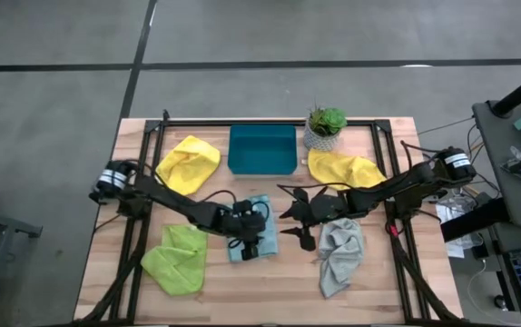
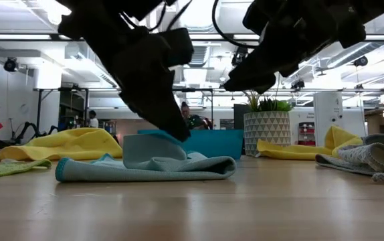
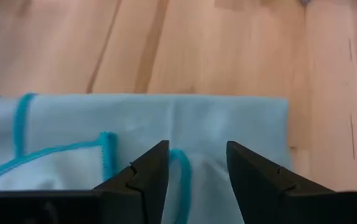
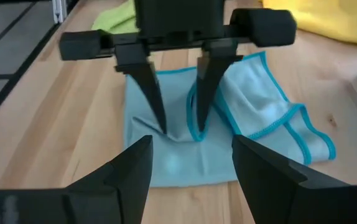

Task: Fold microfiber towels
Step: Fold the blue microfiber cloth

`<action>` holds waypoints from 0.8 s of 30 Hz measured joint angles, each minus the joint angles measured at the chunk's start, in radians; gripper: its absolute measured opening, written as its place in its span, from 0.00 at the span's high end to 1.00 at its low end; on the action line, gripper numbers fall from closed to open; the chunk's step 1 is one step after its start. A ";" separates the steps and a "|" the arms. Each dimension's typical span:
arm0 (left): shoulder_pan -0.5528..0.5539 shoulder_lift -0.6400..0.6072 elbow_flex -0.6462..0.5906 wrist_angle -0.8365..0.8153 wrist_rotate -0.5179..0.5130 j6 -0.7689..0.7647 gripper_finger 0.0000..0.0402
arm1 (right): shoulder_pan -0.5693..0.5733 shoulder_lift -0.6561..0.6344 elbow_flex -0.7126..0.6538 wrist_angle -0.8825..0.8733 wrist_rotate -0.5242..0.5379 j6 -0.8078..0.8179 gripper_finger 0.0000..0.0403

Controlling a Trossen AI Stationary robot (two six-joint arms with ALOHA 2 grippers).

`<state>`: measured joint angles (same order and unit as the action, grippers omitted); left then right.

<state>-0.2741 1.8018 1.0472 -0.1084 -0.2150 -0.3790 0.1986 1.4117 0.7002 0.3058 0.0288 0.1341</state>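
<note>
Wooden table [image 1: 270, 286] is sitting on a grey floor, with an open workshop showing beyond its far edge in the low view. Five towels are lying on it. One yellow towel [image 1: 189, 163] is bunched at the far left and a second yellow towel [image 1: 346, 169] at the far right; a lime green towel [image 1: 177, 258] is lying near left and a grey towel [image 1: 340, 255] near right. Between the yellow ones a teal tray [image 1: 261, 150] is standing at the far edge, with a potted plant [image 1: 325, 128] just beside it.

Light blue towel [image 1: 253, 223] is lying at table centre, partly folded, one teal-edged flap turned over the lower layer.

Left gripper [image 4: 177, 124] is held just above the blue towel; its fingers [image 3: 148, 171] are standing partly apart, with a raised ridge of fabric between them. That ridge is not clamped.

Right gripper [image 1: 299, 218] is hovering above the table just right of the blue towel, fingers [image 4: 129, 168] partly apart and gripping nothing, with the grey towel just beside it.
</note>
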 joint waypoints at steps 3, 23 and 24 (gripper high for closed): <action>0.000 0.018 0.005 -0.010 0.018 -0.007 0.68 | 0.000 0.004 -0.002 -0.001 0.000 -0.005 0.48; -0.022 -0.079 0.002 -0.161 0.027 0.010 1.00 | 0.005 0.005 -0.003 0.011 -0.001 0.003 0.48; -0.023 -0.089 0.002 -0.162 0.027 0.016 1.00 | 0.006 0.005 -0.004 0.013 -0.001 0.003 0.48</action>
<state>-0.2976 1.7132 1.0493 -0.2707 -0.1879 -0.3633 0.2045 1.4166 0.6965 0.3192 0.0276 0.1371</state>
